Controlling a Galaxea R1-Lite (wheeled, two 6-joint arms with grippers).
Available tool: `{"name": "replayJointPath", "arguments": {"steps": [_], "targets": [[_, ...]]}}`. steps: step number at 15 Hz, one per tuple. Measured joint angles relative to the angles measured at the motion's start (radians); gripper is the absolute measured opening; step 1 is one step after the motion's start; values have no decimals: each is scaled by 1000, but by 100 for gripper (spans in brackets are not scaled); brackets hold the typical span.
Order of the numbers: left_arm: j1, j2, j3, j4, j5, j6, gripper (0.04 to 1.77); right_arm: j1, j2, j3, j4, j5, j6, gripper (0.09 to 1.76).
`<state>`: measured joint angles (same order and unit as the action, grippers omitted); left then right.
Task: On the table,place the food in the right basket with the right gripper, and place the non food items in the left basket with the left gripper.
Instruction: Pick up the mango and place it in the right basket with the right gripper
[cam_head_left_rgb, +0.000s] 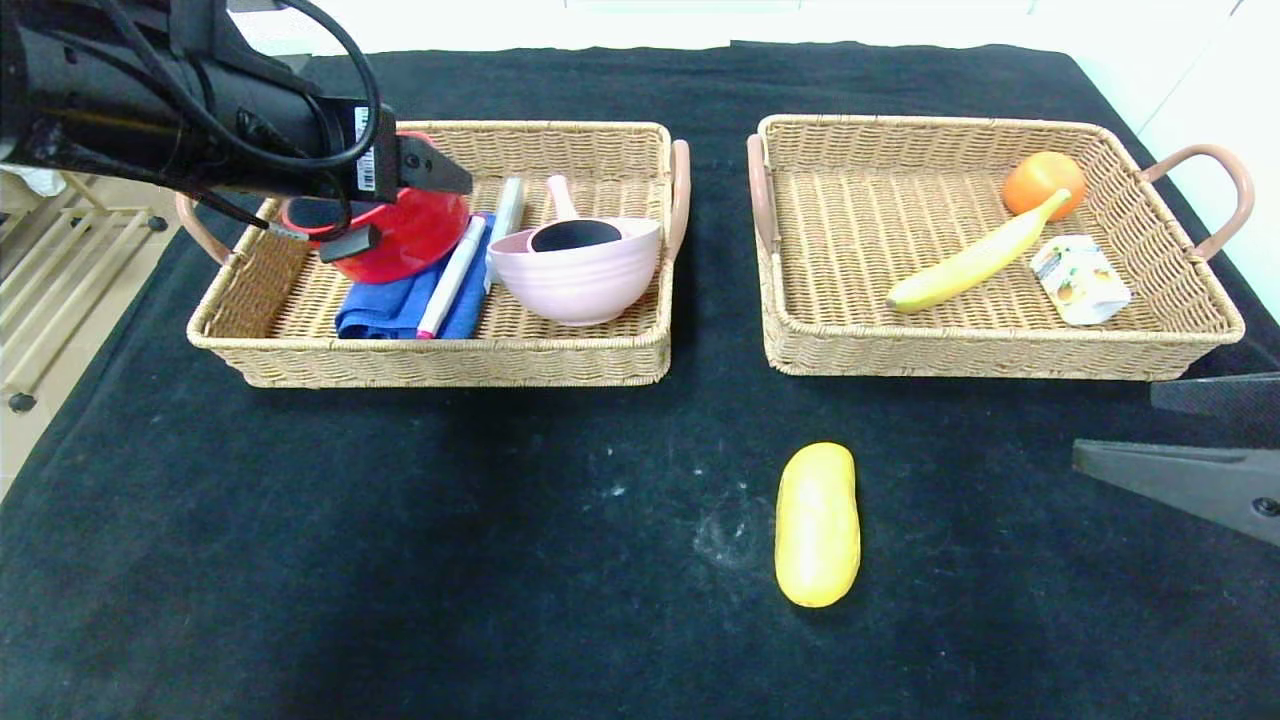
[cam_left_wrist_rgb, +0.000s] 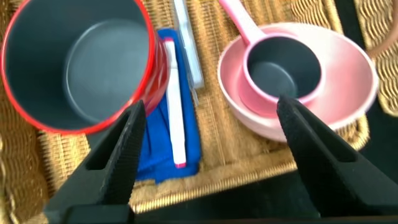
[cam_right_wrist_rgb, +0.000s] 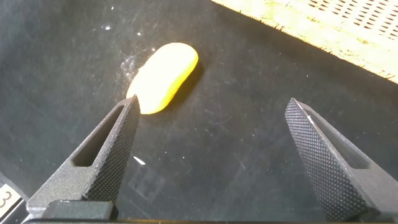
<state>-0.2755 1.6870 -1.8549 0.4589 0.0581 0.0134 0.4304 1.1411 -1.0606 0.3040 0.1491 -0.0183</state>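
A plump yellow oval fruit (cam_head_left_rgb: 817, 524) lies on the black-clothed table (cam_head_left_rgb: 400, 560), in front of the right tan wicker basket (cam_head_left_rgb: 990, 350), which holds a banana (cam_head_left_rgb: 970, 262), an orange (cam_head_left_rgb: 1040, 180) and a small drink carton (cam_head_left_rgb: 1080, 280). The right gripper (cam_right_wrist_rgb: 211, 134) hovers over the cloth with its fingers spread wide and empty; the fruit sits just beyond one fingertip (cam_right_wrist_rgb: 127, 109).

The left gripper (cam_left_wrist_rgb: 208, 121) hangs above the left wicker basket (cam_head_left_rgb: 440, 360), fingers apart, gripping nothing. Below them lie a blue cloth (cam_left_wrist_rgb: 158, 158) and a white marker (cam_left_wrist_rgb: 174, 112); the red pot (cam_left_wrist_rgb: 74, 62) stands beyond one finger, the pink bowl (cam_left_wrist_rgb: 348, 68) holding a small pink saucepan (cam_left_wrist_rgb: 280, 65) beyond the other.
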Motion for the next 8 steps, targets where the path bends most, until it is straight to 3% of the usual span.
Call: {"name": "replayJointPath", "arguments": {"steps": [8], "targets": [[-2, -294, 341, -22, -223, 17, 165, 0, 11, -3, -1, -35, 0, 171]]}}
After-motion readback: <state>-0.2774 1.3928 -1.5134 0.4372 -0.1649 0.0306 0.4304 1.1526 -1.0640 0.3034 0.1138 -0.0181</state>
